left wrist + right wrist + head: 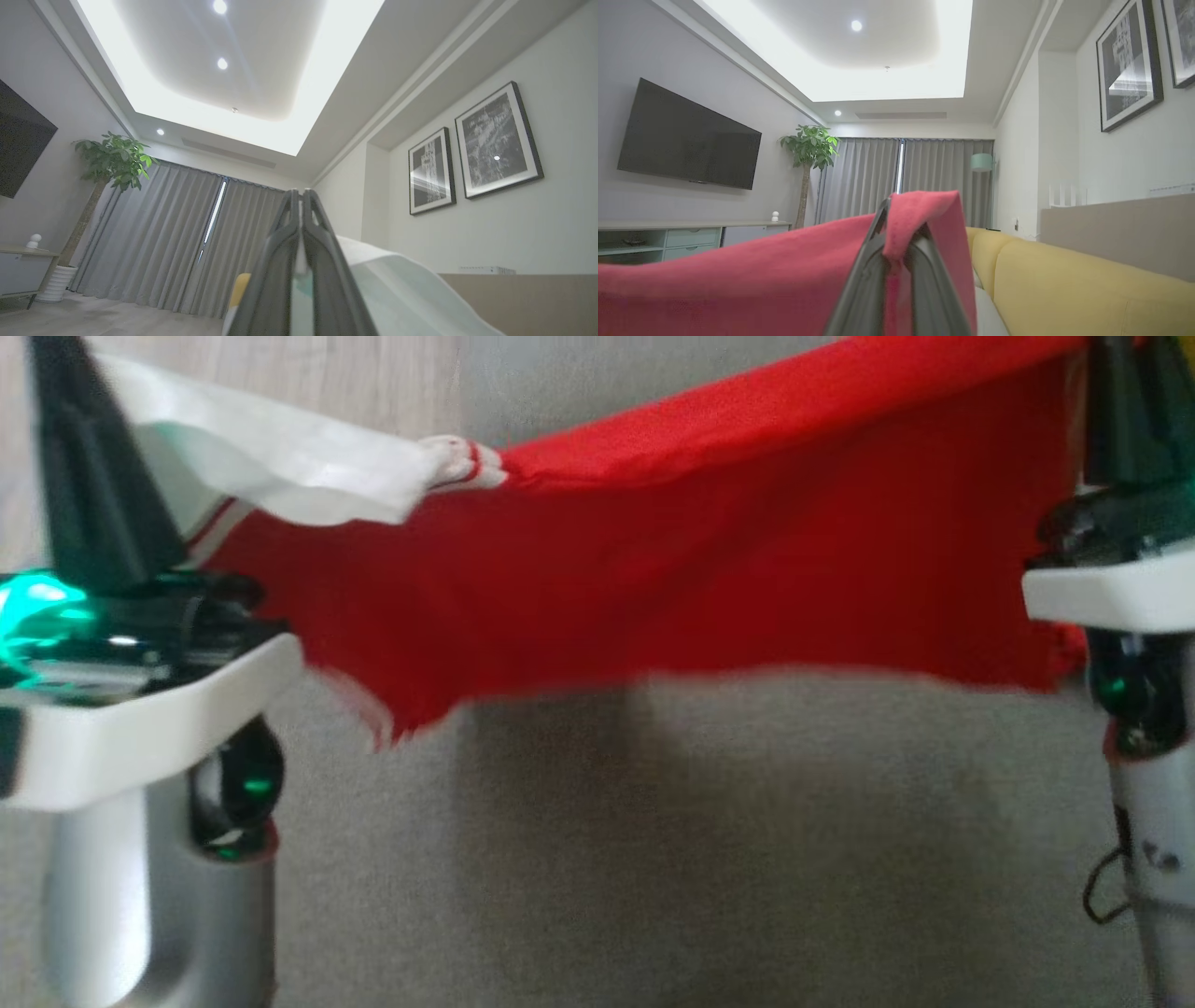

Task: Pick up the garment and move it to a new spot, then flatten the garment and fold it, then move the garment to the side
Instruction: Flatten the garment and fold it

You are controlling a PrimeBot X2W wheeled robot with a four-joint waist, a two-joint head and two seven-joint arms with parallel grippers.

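Clamped shut on garment [653, 569] both ends: left gripper [299, 198] on white edge, right gripper [887, 207] on red corner. Could slip left (thin bite) if pulled tauter.

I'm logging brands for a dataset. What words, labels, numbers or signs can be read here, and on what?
None can be read.
The garment, blurred, shows red and white cloth, no print.
The framed pictures hold dark images without legible words.
The television screen is blank.
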